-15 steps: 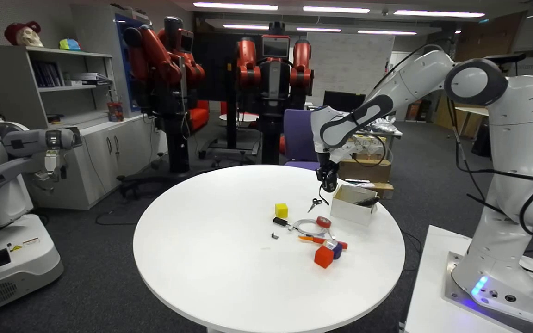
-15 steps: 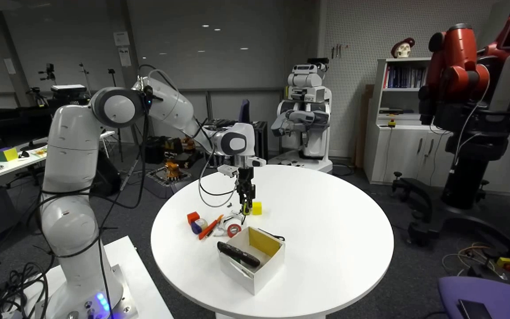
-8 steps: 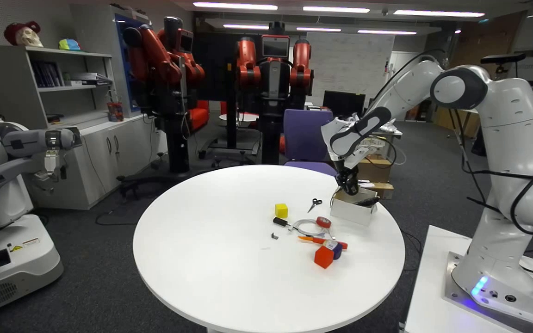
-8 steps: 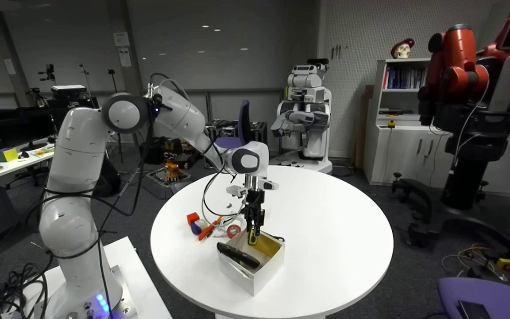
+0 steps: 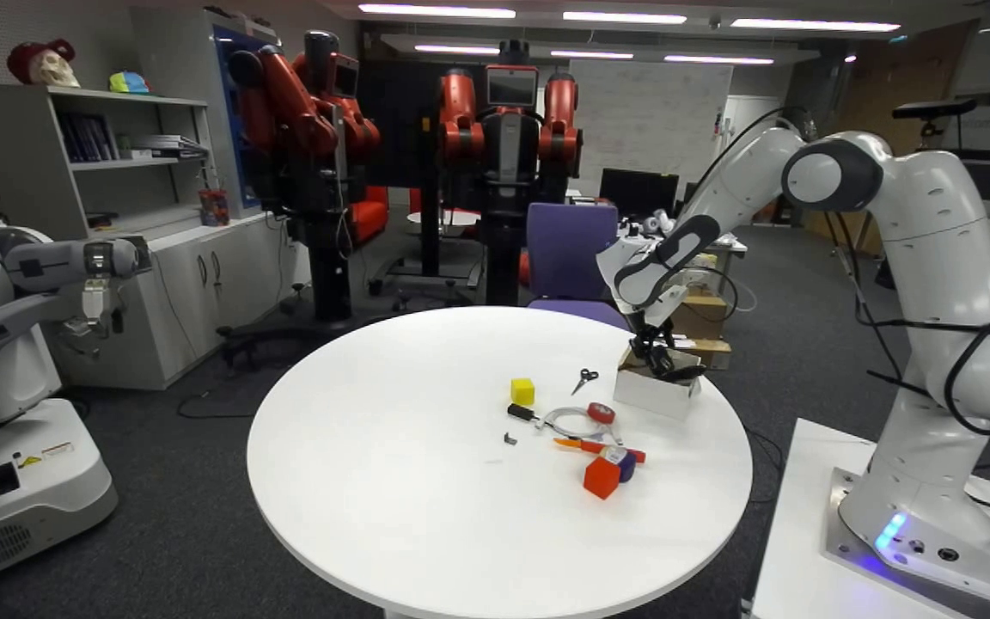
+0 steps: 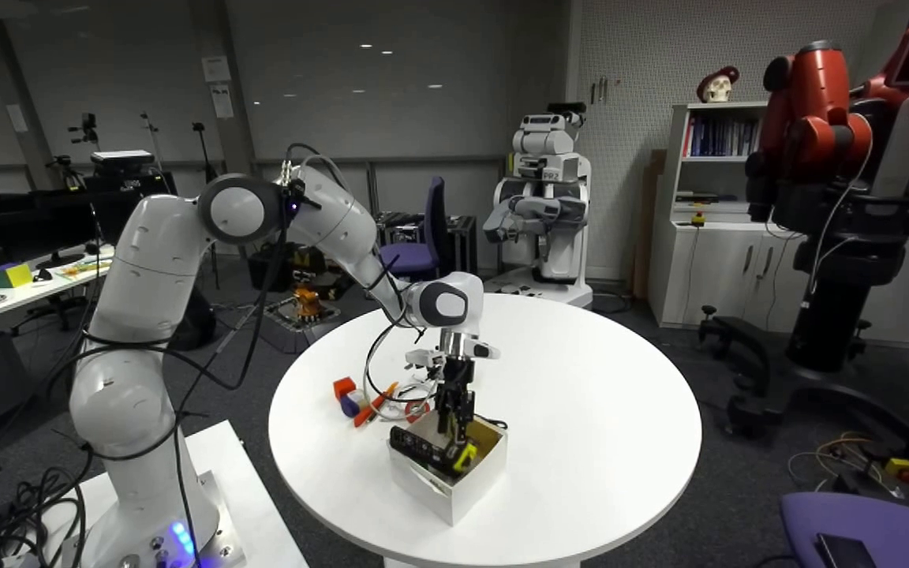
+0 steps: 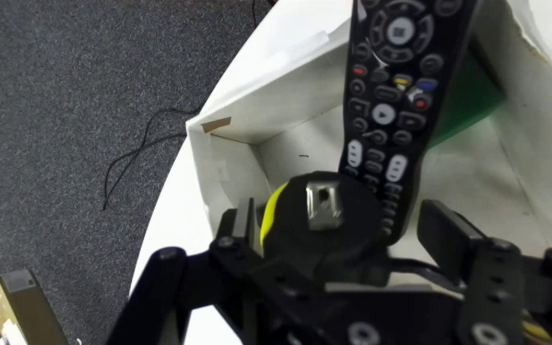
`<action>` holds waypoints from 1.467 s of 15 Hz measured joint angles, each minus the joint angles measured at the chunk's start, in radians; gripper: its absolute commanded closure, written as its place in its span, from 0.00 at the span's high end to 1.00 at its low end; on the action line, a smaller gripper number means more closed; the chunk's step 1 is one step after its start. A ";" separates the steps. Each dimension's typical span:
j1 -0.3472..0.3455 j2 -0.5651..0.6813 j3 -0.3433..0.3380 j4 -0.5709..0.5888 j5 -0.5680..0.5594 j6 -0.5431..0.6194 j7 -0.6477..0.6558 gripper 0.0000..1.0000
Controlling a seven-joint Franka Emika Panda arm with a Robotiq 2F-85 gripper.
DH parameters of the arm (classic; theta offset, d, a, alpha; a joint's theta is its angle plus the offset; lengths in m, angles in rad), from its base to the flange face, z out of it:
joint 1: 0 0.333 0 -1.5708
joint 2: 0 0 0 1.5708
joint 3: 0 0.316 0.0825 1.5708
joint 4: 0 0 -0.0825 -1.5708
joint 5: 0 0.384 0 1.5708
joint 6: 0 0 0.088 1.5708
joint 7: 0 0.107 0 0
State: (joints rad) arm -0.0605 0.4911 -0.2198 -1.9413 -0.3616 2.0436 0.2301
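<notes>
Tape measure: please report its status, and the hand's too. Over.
Hand open. Tape measure between its jaws, at opening of white box. Possibly in the way: remote control, partly behind it in wrist view; contact unclear.

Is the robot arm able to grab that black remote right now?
Probably not straight away: the gripper is right over the box, but the tape measure sits between its open jaws, blocking one end of the remote.

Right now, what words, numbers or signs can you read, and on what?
"OK": centre button of the remote
Play triangle: lower button, same remote
"PR2": background white robot
Too small or blurred: most other remote markings, book spines, wall papers, background lettering
None visible: black-and-yellow tool
</notes>
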 measured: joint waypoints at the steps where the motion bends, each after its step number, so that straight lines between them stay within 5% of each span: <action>1: 0.003 -0.002 0.000 0.002 0.000 0.000 0.000 1.00; 9: 0.017 -0.189 0.042 -0.036 0.030 -0.023 -0.003 1.00; 15: 0.025 -0.325 0.134 -0.106 0.253 -0.046 0.012 1.00; 22: 0.040 -0.285 0.176 -0.234 0.442 0.208 0.048 1.00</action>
State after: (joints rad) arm -0.0203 0.2058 -0.0433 -2.1750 0.0802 2.2514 0.2776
